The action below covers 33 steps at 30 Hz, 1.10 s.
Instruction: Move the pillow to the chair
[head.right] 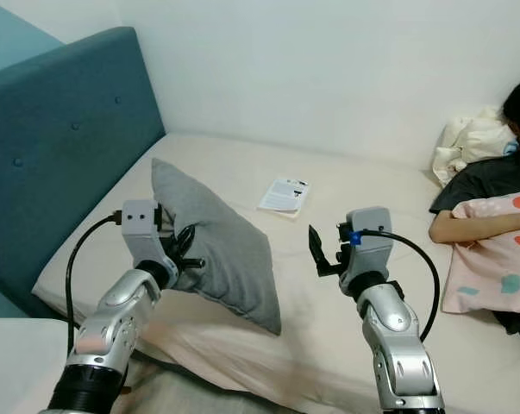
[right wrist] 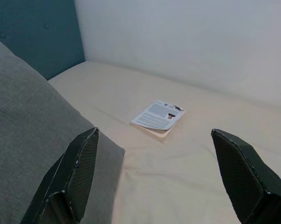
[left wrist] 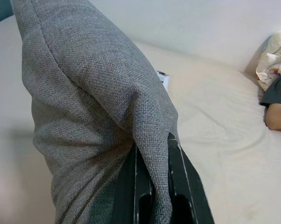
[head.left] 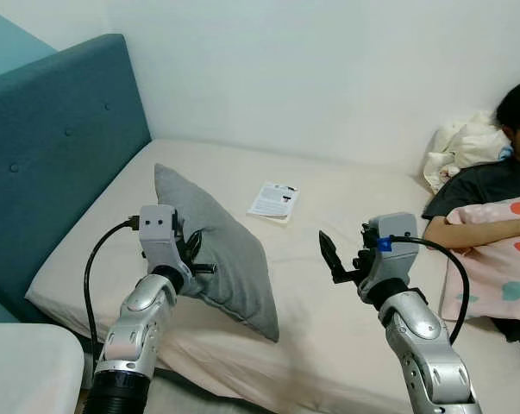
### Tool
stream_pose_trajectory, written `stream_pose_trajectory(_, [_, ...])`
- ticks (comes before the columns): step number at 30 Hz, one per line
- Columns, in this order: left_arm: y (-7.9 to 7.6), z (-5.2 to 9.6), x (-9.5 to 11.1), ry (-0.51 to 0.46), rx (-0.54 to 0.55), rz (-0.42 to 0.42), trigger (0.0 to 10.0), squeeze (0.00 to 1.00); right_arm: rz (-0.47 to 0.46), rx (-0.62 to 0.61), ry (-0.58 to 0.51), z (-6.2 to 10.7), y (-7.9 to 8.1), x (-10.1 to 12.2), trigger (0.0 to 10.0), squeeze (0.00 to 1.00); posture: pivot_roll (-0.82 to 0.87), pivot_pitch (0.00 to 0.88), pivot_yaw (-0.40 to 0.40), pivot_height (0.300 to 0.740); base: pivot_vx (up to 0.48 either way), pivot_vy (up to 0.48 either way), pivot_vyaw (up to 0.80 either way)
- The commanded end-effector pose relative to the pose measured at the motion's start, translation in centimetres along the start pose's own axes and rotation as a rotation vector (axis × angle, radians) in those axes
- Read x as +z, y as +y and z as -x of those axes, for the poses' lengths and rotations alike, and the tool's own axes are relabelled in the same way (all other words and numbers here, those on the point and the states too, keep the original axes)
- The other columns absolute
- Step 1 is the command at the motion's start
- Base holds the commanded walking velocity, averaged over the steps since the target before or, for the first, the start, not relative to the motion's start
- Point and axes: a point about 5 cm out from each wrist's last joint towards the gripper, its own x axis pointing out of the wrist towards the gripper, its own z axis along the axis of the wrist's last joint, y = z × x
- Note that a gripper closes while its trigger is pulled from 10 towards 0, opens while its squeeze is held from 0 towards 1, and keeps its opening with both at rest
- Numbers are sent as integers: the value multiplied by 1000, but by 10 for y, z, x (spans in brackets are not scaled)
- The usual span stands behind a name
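The grey woven fabric pillow (head.left: 216, 250) is pinched at its edge by the left tool (head.left: 193, 257) and lifted above the cream bed (head.left: 346, 216), while the right tool (head.left: 328, 254) waits wide apart beside it, so the carrying to the chair remains.

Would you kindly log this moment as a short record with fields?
pillow: grey pillow, pinched at its edge and raised off the bed
left pincer: left pincer, shut on a fold of the pillow
right pincer: right pincer, open, above the bed, holding nothing
booklet: booklet, flat on the bed beyond the pillow
person: person, sitting at the bed's right
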Motion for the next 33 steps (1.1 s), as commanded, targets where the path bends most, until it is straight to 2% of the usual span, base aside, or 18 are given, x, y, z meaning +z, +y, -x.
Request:
stream_pose_trajectory(1, [-3, -4, 18, -93, -24, -4, 10000, 0, 9, -11, 4, -1, 0, -2, 10000, 0, -96, 0, 27, 740, 0, 0, 0])
stream_pose_trajectory(12, [-2, -4, 18, -86, -27, -17, 10000, 0, -9, -28, 3, -1, 0, -4, 10000, 0, -91, 0, 36, 740, 0, 0, 0])
stream_pose_trajectory(17, [-2, -4, 17, -85, -27, -16, 10000, 0, 22, -19, -7, -1, 2, -2, 10000, 0, -94, 0, 33, 740, 0, 0, 0])
stream_pose_trajectory(33, [-2, -4, 16, -86, -31, -6, 10000, 0, 35, -6, -19, 0, 3, -2, 10000, 0, -96, 0, 32, 740, 0, 0, 771])
